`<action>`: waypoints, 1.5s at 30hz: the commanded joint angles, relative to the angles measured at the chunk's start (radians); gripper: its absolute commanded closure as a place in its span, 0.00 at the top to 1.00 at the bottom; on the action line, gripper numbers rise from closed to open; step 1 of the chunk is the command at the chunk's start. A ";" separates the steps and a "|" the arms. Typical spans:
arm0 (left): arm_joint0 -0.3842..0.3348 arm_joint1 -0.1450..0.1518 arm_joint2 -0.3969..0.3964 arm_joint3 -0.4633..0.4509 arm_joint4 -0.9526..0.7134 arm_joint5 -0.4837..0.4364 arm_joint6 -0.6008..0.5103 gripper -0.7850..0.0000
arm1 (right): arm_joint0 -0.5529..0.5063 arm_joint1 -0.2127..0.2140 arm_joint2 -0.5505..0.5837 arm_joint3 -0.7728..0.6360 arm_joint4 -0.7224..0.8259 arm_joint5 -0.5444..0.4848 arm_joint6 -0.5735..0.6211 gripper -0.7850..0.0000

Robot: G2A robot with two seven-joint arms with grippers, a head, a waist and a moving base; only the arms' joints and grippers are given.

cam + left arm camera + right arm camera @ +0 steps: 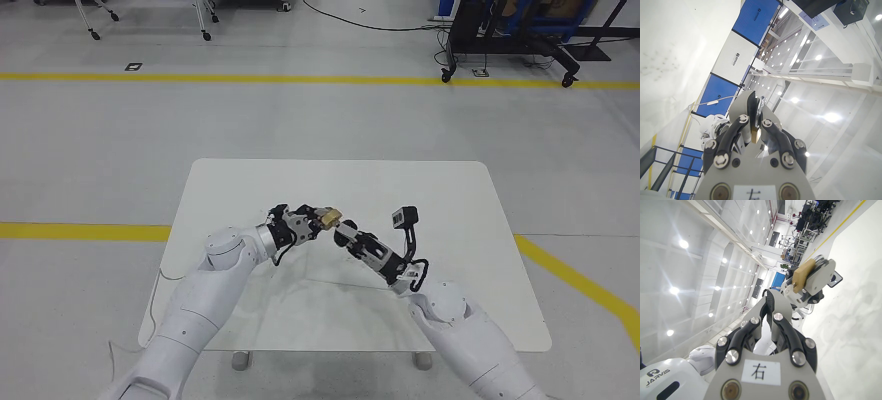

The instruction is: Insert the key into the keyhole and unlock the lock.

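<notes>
Brass padlock (327, 215) clamped in the left pincer (314, 219), body jutting out past the fingertips toward the right pincer (346, 232). From the left wrist, silvery shackle (761, 103) pinched between the two grey fingers (740, 108), with the brass body showing lower in the view. Left pincer narrow, closed tight on the padlock. From the right wrist, flat end of the brass body turned toward the right pincer, with a small round nub on that face, too small to tell whether it is a keyhole. Right pincer just beside the padlock, tips pointing at it; cannot tell whether tips and brass touch. Black ribbed pads (770, 306) of the right pincer pressed together along their length, so narrow and closed; cannot tell whether anything thin is caught at the very tips. Both pincers held over the middle of a white table (450, 190), tips facing each other. Farther out from the pincers, grey floor (100, 150) with yellow lines (300, 78). Beyond the far line, a dark wheeled frame (510, 45).
</notes>
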 commanded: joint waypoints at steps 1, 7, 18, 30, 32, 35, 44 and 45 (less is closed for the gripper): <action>0.000 0.000 0.002 0.000 0.002 0.000 -0.002 0.00 | 0.008 -0.003 -0.006 0.009 -0.021 0.012 -0.016 0.00; 0.000 0.000 0.004 -0.003 0.009 -0.011 -0.013 0.00 | 0.026 -0.011 -0.020 0.027 -0.078 0.044 -0.061 0.00; 0.025 0.003 -0.021 -0.047 0.051 -0.176 0.034 0.00 | -0.032 -0.004 0.035 -0.015 0.165 0.036 0.109 0.31; 0.051 0.007 -0.023 -0.095 0.113 -0.287 0.000 0.00 | -0.009 -0.007 0.041 0.024 0.443 0.198 0.346 0.33; 0.052 0.008 -0.024 -0.099 0.120 -0.297 -0.014 0.00 | 0.005 -0.010 0.037 0.042 0.460 0.214 0.354 0.37; 0.049 0.010 -0.025 -0.097 0.129 -0.308 -0.047 0.00 | 0.022 -0.015 0.029 0.064 0.476 0.232 0.365 0.37; 0.044 0.011 -0.014 -0.094 0.156 -0.323 -0.090 0.00 | 0.046 -0.026 0.016 0.106 0.518 0.256 0.394 0.23; 0.043 0.011 -0.014 -0.093 0.158 -0.325 -0.091 0.00 | 0.048 -0.027 0.016 0.109 0.520 0.258 0.396 0.17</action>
